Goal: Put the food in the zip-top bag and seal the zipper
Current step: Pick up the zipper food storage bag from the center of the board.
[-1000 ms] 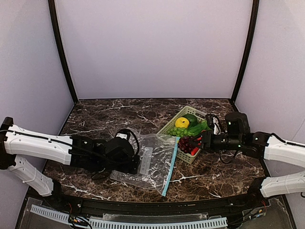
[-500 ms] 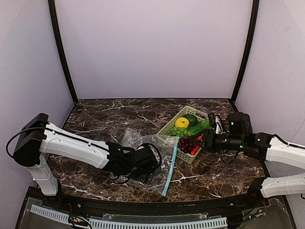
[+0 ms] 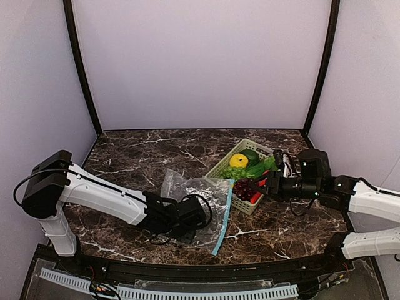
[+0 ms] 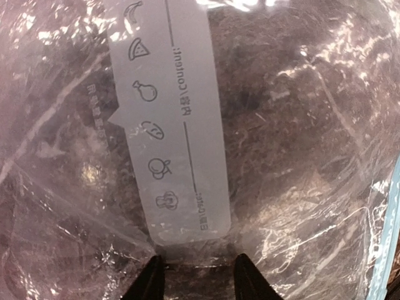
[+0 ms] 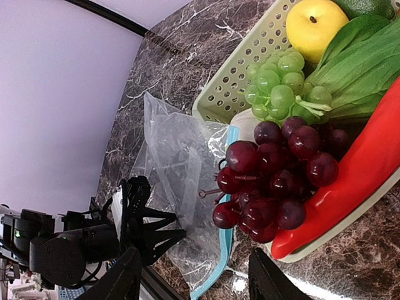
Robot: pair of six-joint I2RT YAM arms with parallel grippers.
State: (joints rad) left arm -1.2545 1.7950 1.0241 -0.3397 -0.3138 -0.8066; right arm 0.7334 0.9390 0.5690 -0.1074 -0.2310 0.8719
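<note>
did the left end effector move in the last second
Yes. In the top view, the left end effector has shifted right across the zip-top bag, closer to the basket.

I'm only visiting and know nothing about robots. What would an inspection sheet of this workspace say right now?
Surface: dark marbled table.
Job's things: clear zip-top bag lies crumpled on the table, no food seen inside; its teal zipper runs along the edge nearest the basket. Lemon, purple grapes, green grapes, red pepper and leafy green sit in the pale green basket.
Clutter: nothing seen.
Claws: left claw low on the bag, grip unclear; right claw open and empty, facing the purple grapes.
Cables: black cable loop at the right wrist, another at the left.
Surroundings: plain lilac walls, black corner posts.
</note>
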